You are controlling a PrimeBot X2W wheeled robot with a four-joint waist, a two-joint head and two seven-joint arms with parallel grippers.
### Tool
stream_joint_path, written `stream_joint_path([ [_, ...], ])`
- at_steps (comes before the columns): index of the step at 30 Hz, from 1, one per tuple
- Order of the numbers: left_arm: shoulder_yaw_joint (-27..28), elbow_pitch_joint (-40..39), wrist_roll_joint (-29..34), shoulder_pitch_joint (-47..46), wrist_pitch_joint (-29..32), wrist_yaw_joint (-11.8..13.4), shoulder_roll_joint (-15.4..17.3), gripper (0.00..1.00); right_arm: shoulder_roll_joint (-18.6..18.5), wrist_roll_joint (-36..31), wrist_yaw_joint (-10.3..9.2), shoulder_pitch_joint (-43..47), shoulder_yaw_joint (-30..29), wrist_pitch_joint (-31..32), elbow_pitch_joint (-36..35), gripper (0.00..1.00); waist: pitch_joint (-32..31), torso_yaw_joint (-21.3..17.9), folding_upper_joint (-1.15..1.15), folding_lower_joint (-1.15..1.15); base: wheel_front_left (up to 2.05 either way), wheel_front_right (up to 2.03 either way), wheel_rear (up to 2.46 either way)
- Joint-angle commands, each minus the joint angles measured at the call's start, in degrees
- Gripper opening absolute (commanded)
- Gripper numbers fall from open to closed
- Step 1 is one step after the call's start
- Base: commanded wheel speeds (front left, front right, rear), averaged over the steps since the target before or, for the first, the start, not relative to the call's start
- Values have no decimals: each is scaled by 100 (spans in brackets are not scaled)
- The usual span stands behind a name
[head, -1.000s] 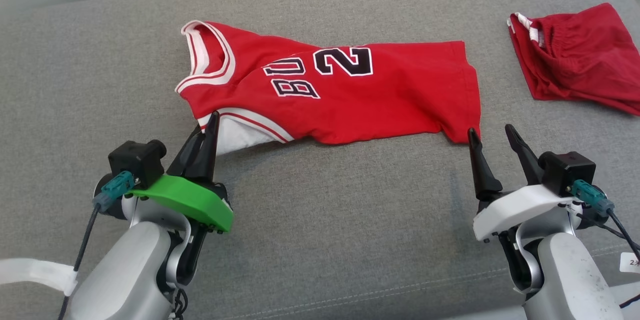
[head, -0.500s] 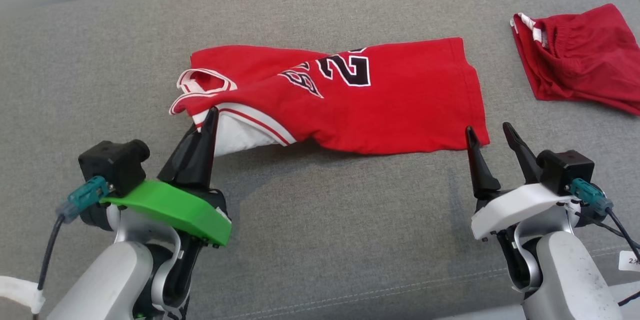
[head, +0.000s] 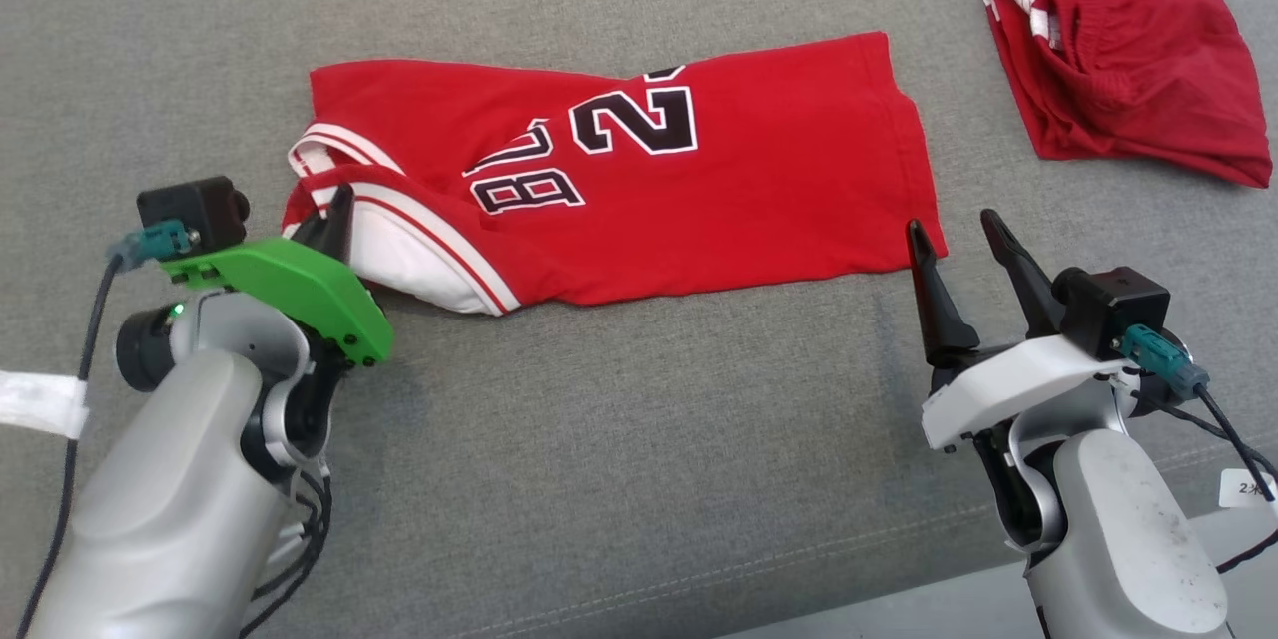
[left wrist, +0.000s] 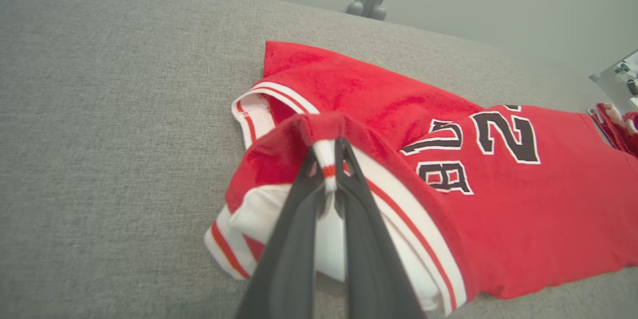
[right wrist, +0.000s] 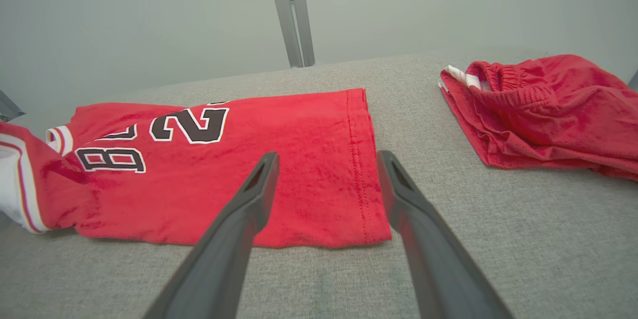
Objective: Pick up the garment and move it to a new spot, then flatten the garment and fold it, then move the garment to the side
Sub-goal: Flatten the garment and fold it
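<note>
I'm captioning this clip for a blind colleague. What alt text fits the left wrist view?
The left end effector is shut on the white-and-red trim of a red jersey, pinching up a fold of it over a grey couch. The jersey's black print faces up, and red shorts peek in at the right edge.

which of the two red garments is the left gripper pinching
The jersey with the black number and lettering: the left gripper is shut on its white-trimmed edge. The plain red shorts lie apart to the right, untouched.
</note>
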Motion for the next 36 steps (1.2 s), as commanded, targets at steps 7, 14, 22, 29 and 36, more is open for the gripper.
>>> stream_joint_path([
  [7,192,1420,-25,-1041,-147,-186,-162,0,-19,99,-2,-170,52,-104,66,100,402,-363,0,0,0,0,0],
  [14,236,2058,10,-1439,-519,-492,-284,100,-20,63,-2,-148,-19,-180,148,100,406,-350,0,0,0,0,0],
  [22,-80,2050,357,-1250,-1061,-733,-325,100,-20,1,-2,14,-95,-158,275,100,26,54,0,0,0,0,0],
  [29,-287,1516,409,-476,-1240,-688,-402,100,-22,-9,-2,166,-98,-62,245,100,-285,387,0,0,0,0,0],
  [36,-497,1055,358,139,-1072,-515,-494,100,-20,32,-2,242,-21,17,172,100,-336,422,0,0,0,0,0],
])
